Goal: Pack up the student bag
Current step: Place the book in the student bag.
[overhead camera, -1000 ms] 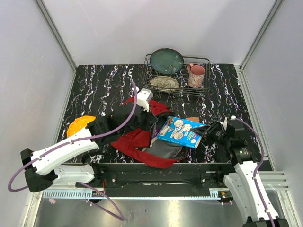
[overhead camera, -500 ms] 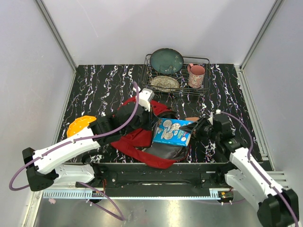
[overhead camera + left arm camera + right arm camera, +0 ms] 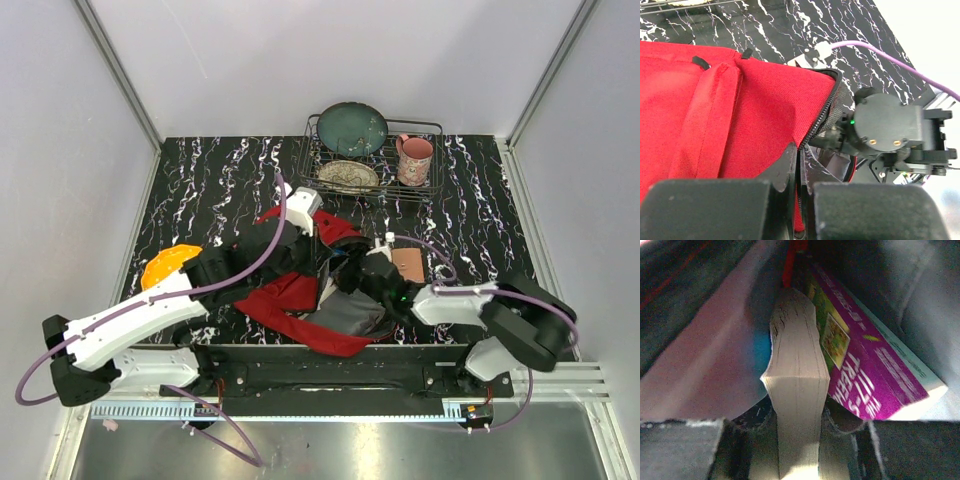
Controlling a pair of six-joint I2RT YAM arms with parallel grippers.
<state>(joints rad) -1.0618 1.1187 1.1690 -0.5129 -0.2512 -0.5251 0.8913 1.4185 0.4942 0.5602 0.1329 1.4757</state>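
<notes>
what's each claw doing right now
left claw: closed, pinching the student bag at its zipper edge
right claw: closed on a book

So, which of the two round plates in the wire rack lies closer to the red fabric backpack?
The pale patterned plate, at the front of the wire rack; the dark green plate stands behind it, farther from the red fabric backpack.
</notes>
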